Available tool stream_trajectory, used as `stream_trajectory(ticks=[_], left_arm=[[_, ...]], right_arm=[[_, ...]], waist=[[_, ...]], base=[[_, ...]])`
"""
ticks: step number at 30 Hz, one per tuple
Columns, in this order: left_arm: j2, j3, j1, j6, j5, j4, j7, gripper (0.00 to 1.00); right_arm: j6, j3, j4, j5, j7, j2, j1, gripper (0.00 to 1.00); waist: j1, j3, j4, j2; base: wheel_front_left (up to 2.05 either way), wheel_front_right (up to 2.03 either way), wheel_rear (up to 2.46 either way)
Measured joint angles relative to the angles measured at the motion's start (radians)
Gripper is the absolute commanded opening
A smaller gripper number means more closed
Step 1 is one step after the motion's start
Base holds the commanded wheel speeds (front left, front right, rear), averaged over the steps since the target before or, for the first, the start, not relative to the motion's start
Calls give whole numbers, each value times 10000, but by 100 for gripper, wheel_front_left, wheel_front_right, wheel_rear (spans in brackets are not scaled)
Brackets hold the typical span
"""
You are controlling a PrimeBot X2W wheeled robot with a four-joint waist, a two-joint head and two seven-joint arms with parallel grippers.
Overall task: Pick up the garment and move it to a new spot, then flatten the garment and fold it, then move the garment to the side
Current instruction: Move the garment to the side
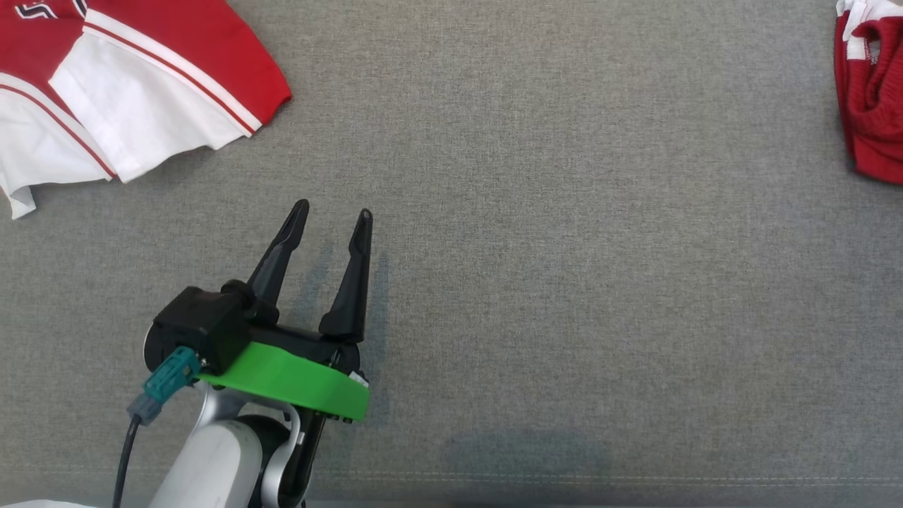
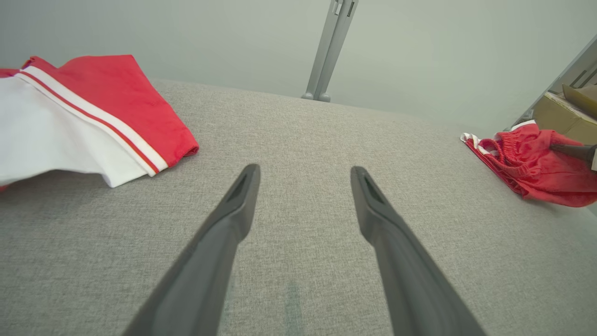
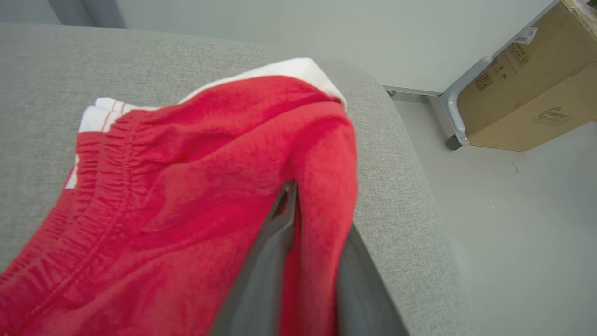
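Grey fabric pad [image 1: 564, 247] carries two garments, well apart.

Shorts [image 1: 871, 106]: red, bunched, at the pad's right edge toward the far corner. Gathered elastic waistband faces up in the right wrist view, and white trim shows at the far side of the heap. The pad's rounded edge is just beyond, with the floor [image 3: 513, 210] below it.

Right gripper [image 3: 319, 210]: at the shorts. A ridge of red cloth stands between its two fingers. The left finger's tip is bare, while the right finger is partly draped by cloth. The fingers sit close together, but I cannot tell whether they pinch the cloth or merely flank it. From the left wrist view, one of these fingers [image 2: 571, 150] lies across the top of the heap.

Left gripper [image 1: 333, 209]: over the pad's near-left area, fingers spread wide with nothing between them but bare grey fabric. The tips point toward the far edge, with a faint shadow beside them. It does not touch the pad.

Jersey [image 1: 141, 77]: red and white with striped trim, spread at the far-left corner, apart from the left gripper.

Off the pad: a cardboard box [image 3: 527, 84] on the floor against a grey metal leg [image 3: 454, 116], past the right edge. An upright grey post [image 2: 329, 46] stands behind the far edge.
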Motion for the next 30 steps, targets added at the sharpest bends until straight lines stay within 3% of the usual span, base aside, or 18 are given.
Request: stream_trajectory(ticks=[7,20,30], left_arm=[[4,119,0,0,8,-98,12,100],[-6,341,-10,0,-2,-23,-35,100],[-92,479,-123,-2,-165,602,-464,100]], right_arm=[[-510,82,391,-276,-119,-48,12,100],[-497,-221,291,44,-769,631,35,100],[-290,-150,-341,10,-2023,1183,-2,100]], waist=[[0,13,-74,0],[-1,-295,-497,0],[-1,-1161,-874,0]], base=[[0,0,0],[0,0,0],[0,0,0]])
